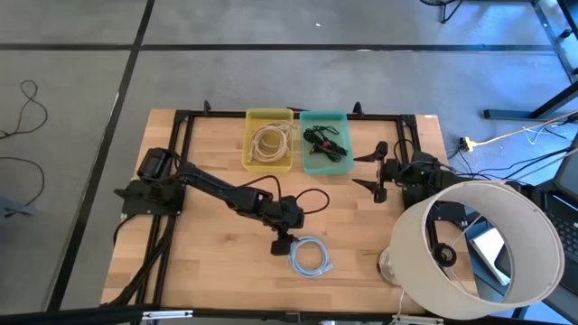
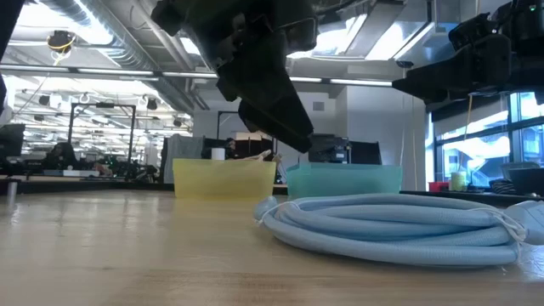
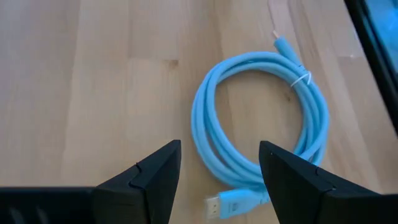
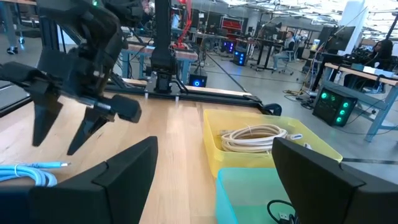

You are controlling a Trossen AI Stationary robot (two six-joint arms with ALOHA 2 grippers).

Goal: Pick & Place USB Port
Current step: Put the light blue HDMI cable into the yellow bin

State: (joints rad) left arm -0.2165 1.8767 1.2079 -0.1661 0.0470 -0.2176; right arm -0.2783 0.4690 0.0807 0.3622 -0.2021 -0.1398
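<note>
Across the wooden table [image 1: 208,262], which fills most of the floor space before me, two dark arms reach inward from either side. Near the right edge stands a big white lamp shade [image 1: 483,239], hiding that corner. At the back sit two bins side by side: a yellow bin [image 1: 269,118] holding a coil of cream cable [image 1: 270,142], and a teal bin [image 1: 325,118] with a black cable [image 1: 325,140] inside. The left gripper [image 1: 283,242] hangs low over the front middle of the table, its fingers spread apart with nothing between them, just above the left edge of the coiled light blue USB cable [image 3: 261,118]. That cable lies flat on the wood, bound by a small white tie, one plug end showing between the finger tips in the left wrist view. The right gripper [image 1: 372,170] waits near the teal bin, raised, its fingers wide apart and empty.
</note>
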